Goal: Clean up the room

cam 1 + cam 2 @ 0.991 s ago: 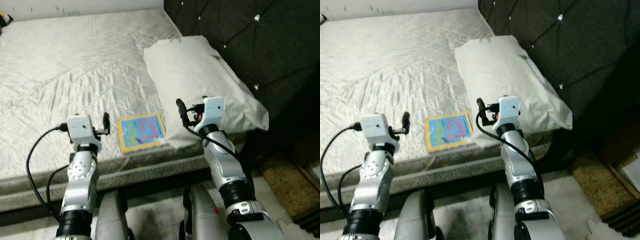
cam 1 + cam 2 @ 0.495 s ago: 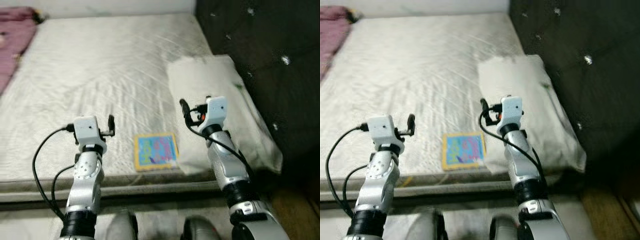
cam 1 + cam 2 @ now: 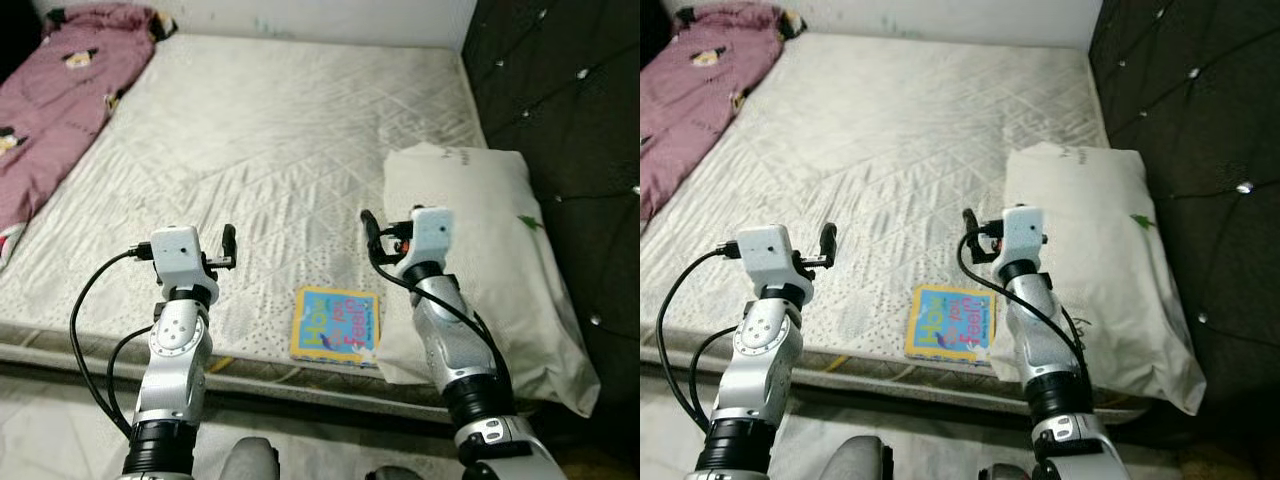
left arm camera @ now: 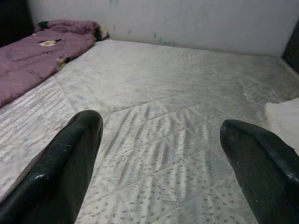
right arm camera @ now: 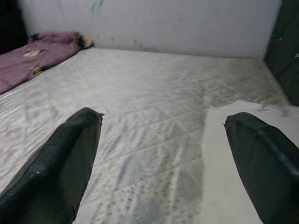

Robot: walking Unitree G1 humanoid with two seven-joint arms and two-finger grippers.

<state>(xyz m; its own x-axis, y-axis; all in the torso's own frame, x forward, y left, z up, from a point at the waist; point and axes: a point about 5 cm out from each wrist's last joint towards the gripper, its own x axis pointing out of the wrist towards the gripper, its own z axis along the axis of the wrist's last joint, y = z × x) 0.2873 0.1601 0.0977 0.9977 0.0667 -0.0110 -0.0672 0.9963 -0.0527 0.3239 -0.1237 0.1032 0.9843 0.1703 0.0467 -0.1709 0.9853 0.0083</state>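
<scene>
A bare quilted mattress point(image 3: 300, 140) filled the frame's centre. A purple blanket point(image 3: 60, 100) lay at upper left, a white pillow point(image 3: 490, 260) at right, a colourful book point(image 3: 337, 325) near the lower edge, touching the pillow.

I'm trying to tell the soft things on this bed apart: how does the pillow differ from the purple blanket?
The pillow is white and plump, lying at the dark headboard end near the book. The blanket is purple with small printed patches, crumpled flat along the mattress's far left side. Both lie on the mattress, untouched by the grippers.

Legible text on book point(image 3: 336, 327).
</scene>
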